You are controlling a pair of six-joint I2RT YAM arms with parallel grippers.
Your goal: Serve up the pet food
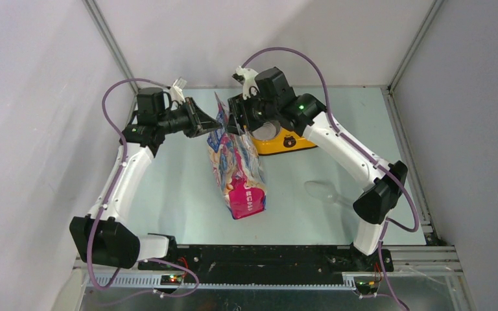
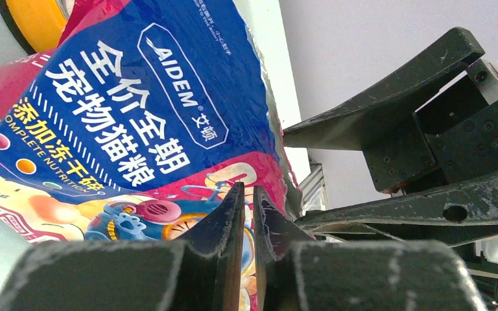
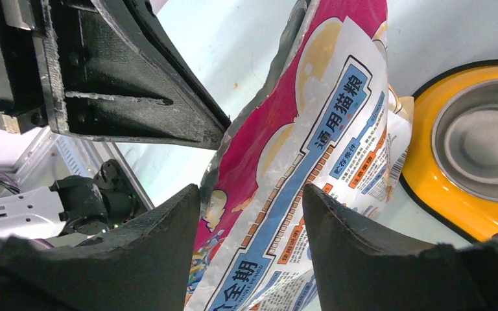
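The pink-and-blue cat food bag point(image 1: 237, 165) stands tilted mid-table, its top pulled up toward the back. My left gripper point(image 1: 207, 124) is shut on the bag's top edge from the left; in the left wrist view its jaws point(image 2: 248, 193) are almost together against the bag point(image 2: 136, 97). My right gripper point(image 1: 242, 122) is open at the bag's top right. In the right wrist view point(image 3: 251, 194) its fingers stand on either side of the bag's panel point(image 3: 311, 149) without closing on it. No kibble shows.
The yellow double bowl point(image 1: 279, 146) with steel cups sits just behind and right of the bag, close under my right wrist; one empty cup point(image 3: 480, 139) shows. A clear plastic scoop point(image 1: 323, 192) lies right of the bag. Frame walls enclose the table.
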